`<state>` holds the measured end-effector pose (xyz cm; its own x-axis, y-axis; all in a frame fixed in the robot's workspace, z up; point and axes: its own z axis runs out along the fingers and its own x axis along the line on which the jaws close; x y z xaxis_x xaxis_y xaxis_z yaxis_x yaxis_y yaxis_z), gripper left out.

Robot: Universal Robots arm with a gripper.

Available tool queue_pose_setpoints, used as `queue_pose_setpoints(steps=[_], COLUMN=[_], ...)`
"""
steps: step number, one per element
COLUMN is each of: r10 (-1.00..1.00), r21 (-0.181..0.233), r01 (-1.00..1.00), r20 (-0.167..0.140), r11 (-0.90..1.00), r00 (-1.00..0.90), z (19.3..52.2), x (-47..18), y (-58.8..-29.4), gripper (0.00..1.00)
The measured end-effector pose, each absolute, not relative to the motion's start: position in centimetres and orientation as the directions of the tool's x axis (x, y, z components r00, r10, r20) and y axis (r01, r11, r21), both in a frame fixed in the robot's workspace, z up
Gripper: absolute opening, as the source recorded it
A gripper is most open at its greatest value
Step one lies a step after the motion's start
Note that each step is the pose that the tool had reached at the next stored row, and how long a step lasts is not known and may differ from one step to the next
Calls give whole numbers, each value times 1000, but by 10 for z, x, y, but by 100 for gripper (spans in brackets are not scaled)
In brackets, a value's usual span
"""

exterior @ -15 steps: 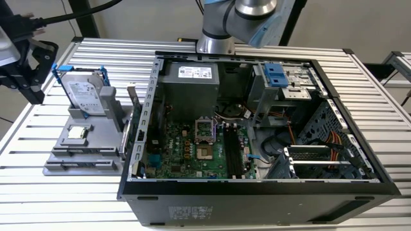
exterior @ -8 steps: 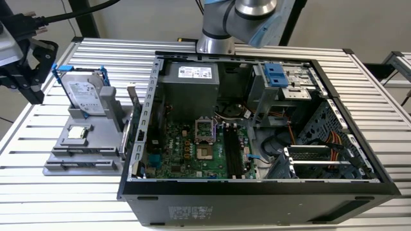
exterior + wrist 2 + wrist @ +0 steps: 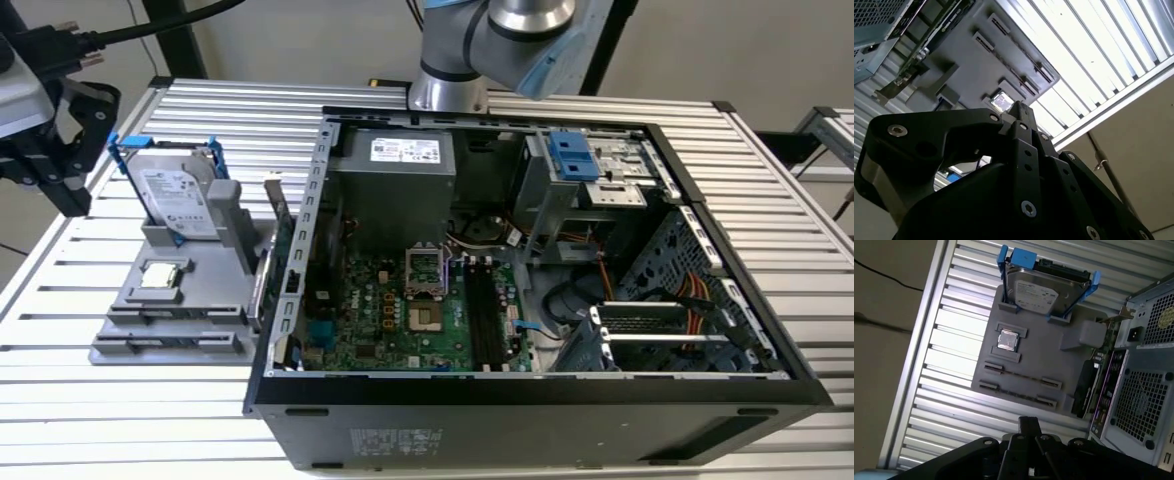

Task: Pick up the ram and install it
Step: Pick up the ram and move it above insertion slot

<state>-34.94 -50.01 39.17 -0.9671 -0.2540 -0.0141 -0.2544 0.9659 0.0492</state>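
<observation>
I could make out the word Seagate. A white label sat on the hard drive, which stood just outside the computer case, but the rest of its print was too fine for me. Inside the case, the power supply carried a second label. The case's outer wall bore a sticker. Both were equally illegible.

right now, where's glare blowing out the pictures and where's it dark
First wrist view: table slats glare white beside the gray tray. Second wrist view: slats blown out, gripper dark against them. Exterior view: even light, computer case interior dimmer.
</observation>
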Motion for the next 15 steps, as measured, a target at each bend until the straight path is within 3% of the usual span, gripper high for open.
queue_pose_setpoints(steps=[15], r10=[-325], r21=[49], r01=[-325], r20=[-14], r11=[944], r00=[-946], z=[392], x=[-349], y=[-500], gripper=[0])
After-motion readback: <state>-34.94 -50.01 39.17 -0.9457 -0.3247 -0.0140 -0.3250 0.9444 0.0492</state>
